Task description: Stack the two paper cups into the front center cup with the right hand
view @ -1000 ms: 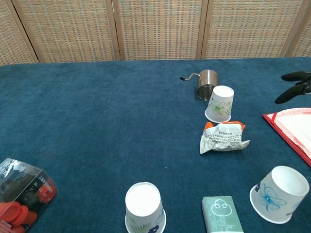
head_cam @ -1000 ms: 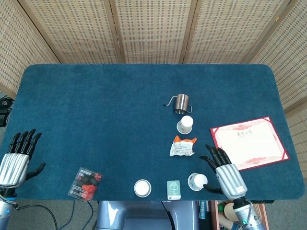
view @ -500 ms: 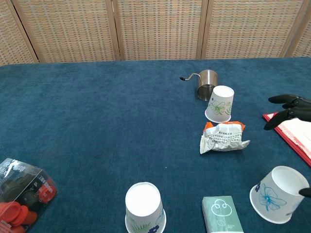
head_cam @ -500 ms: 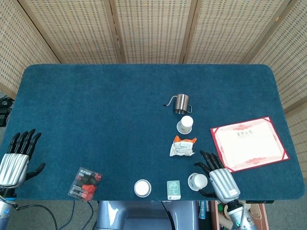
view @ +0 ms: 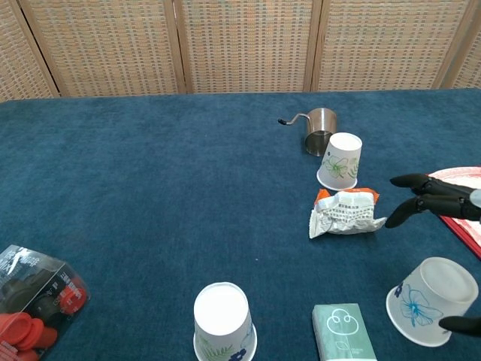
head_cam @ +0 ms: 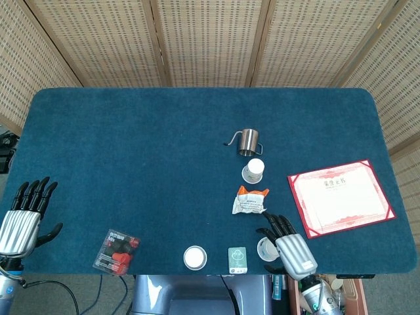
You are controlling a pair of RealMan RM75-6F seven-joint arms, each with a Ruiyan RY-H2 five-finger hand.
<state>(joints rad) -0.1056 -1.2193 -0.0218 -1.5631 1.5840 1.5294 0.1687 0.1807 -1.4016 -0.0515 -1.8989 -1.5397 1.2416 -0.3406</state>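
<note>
1. Right hand (head_cam: 289,244): positioned at the front right edge of the desk (head_cam: 131,144), back of the hand up, over the blue-printed paper cup (view: 431,300). Fingers spread and extended toward the far side; in the chest view the dark fingertips (view: 409,201) reach out above the cup, and a thumb tip shows at the cup's right side. Nothing is held; whether it touches the cup cannot be told.
2. Blue-printed paper cup: standing upside down, mouth toward the desk.
3. Front center cup (head_cam: 195,257): upside down at the front edge, just left of a green box (head_cam: 237,258).
4. Green-printed paper cup (head_cam: 253,170): upside down, near a steel pitcher (head_cam: 247,141), behind a crumpled wrapper (head_cam: 250,201).
5. Left hand (head_cam: 23,220): at the front left corner, fingers spread, holding nothing, well apart from all cups.
6. A red-bordered certificate (head_cam: 341,195) lies at the right; a packet of red items (head_cam: 117,251) lies front left.
</note>
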